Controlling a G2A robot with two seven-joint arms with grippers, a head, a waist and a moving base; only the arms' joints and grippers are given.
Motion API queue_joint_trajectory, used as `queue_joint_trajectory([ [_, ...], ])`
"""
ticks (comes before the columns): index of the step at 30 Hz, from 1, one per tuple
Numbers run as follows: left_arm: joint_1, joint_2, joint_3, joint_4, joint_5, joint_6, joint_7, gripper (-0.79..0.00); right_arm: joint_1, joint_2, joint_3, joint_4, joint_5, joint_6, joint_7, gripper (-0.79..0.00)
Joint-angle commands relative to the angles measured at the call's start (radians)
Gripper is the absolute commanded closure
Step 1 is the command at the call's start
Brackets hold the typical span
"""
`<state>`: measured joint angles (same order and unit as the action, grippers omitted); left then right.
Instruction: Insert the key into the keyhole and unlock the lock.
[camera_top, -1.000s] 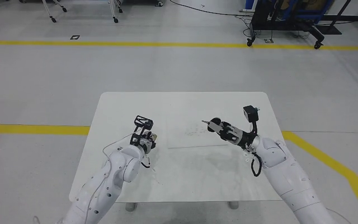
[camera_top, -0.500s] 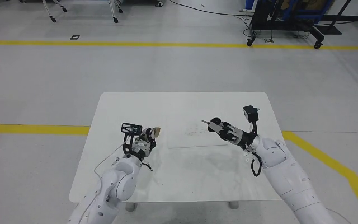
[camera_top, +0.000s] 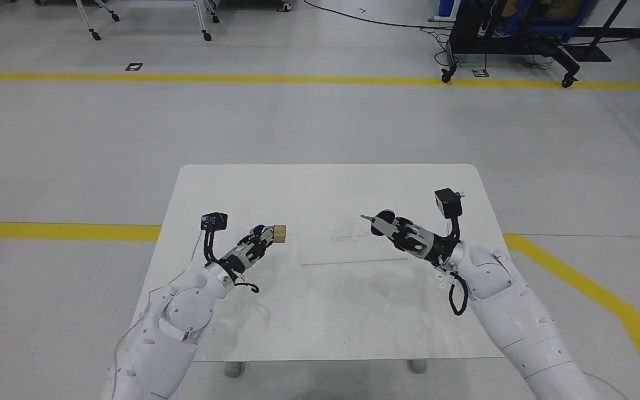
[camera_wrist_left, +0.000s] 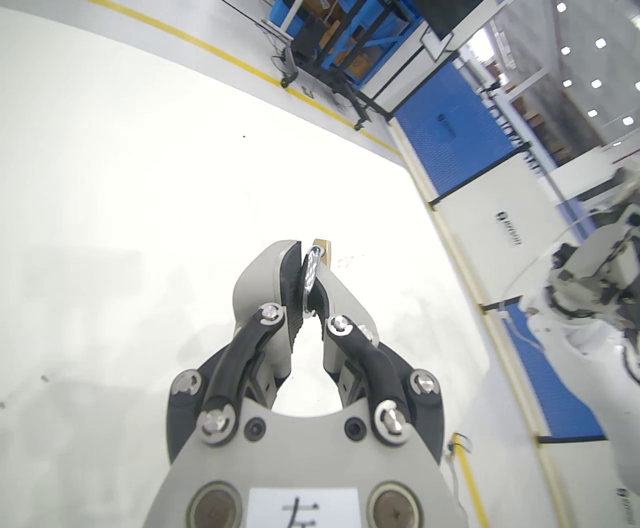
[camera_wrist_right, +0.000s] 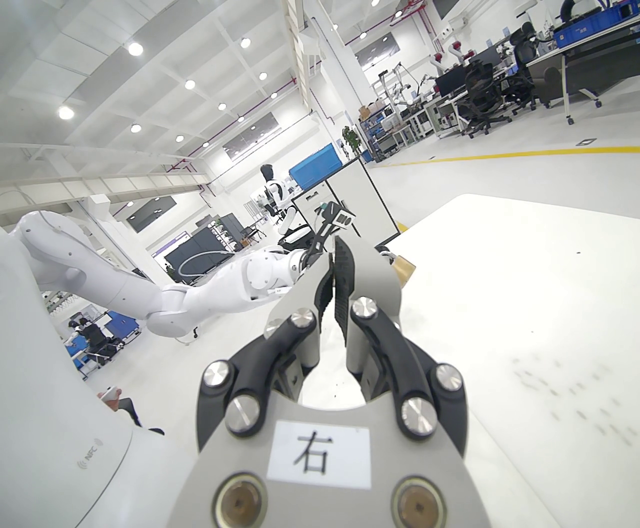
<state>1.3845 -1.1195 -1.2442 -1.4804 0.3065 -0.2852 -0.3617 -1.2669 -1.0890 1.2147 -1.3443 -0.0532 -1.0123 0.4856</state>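
A small brass padlock hangs above the left half of the white table, held by my left gripper. In the left wrist view that gripper is shut on the padlock's silver shackle, with the brass body poking out past the fingertips. My right gripper hovers over the table's right half, shut on the key, whose thin blade points left toward the padlock. In the right wrist view its fingers are pressed together, hiding the key, and the padlock sits just beyond them.
Faint scuff marks dot the table between the two grippers. A gap of about two hands' widths separates the key tip from the padlock. The table's front edge lies close under both forearms.
My left wrist has turned and swung outward, and the padlock has moved slightly up and to the right, now pointing toward the key. The right arm has stayed still.
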Motion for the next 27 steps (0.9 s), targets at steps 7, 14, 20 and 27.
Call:
queue_joint_trajectory([
  [7, -0.021, 0.000, -0.006, 0.048, -0.075, -0.063, -0.034, 0.000, 0.000, 0.000, 0.000, 0.000, 0.000, 0.000, 0.000, 0.000],
  [14, -0.021, 0.000, -0.006, 0.048, -0.075, -0.063, -0.034, 0.000, 0.000, 0.000, 0.000, 0.000, 0.000, 0.000, 0.000, 0.000],
  [20, -0.021, 0.000, -0.006, 0.048, -0.075, -0.063, -0.034, 0.000, 0.000, 0.000, 0.000, 0.000, 0.000, 0.000, 0.000, 0.000],
  [27, -0.014, -0.002, -0.001, 0.045, -0.076, -0.057, -0.022, 0.000, 0.000, 0.000, 0.000, 0.000, 0.000, 0.000, 0.000, 0.000],
])
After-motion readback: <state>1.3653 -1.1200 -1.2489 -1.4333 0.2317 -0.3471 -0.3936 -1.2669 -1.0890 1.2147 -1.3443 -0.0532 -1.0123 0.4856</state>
